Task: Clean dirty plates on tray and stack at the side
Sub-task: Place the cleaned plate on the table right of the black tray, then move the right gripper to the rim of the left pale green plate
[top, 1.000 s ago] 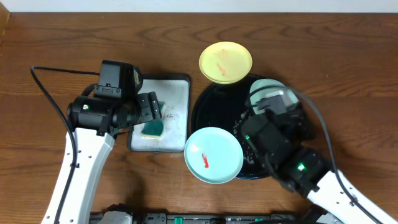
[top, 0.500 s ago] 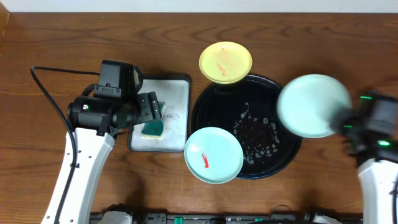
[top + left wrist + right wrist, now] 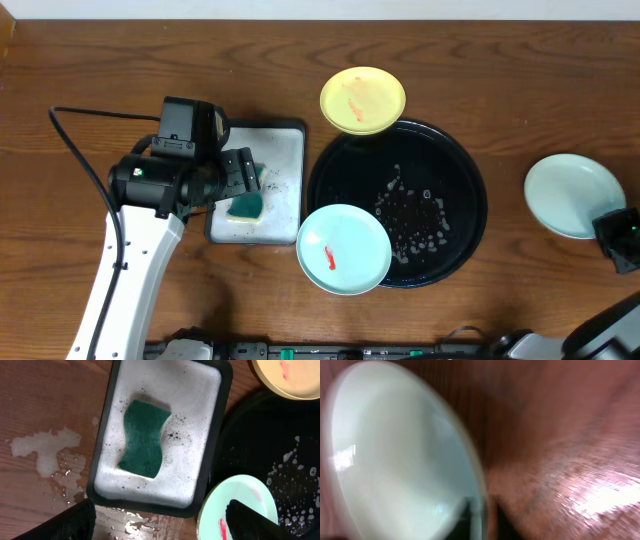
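The right pincer (image 3: 483,519) sits at the mint plate (image 3: 395,460), grip unclear; the left pincer (image 3: 160,525) hangs open, empty. Let go tilted, the plate could roll away.

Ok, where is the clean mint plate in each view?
Overhead: clean mint plate, far right on the table, outside the black tray.
Left wrist: not in it.
Right wrist: the plate fills the left half.
Shared landmark: the brown wooden table.
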Tool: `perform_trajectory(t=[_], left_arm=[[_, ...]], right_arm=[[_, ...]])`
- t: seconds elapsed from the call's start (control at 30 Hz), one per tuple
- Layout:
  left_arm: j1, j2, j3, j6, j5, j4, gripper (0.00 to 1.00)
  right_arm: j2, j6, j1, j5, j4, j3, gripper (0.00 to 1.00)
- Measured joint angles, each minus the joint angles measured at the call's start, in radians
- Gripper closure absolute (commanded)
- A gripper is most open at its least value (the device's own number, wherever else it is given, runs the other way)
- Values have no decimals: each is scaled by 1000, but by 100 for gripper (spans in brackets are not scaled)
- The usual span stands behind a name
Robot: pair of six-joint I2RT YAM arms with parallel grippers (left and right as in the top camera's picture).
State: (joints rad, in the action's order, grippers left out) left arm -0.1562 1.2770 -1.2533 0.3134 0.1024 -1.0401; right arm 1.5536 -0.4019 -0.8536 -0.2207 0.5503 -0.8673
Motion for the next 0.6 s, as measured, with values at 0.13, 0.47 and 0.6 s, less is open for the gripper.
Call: perform_trajectory(t=[0.13,0.47,0.6], left_arm=[[0,0,0,0,0,0,16],[0,0,0,0,0,0,16],[0,0,0,0,0,0,16]], right_arm=[[28,40,0,-147,-33,1,28],[-262,225,284,-488,220,-5,38],[-331,306,594,-406,357,-5,48]])
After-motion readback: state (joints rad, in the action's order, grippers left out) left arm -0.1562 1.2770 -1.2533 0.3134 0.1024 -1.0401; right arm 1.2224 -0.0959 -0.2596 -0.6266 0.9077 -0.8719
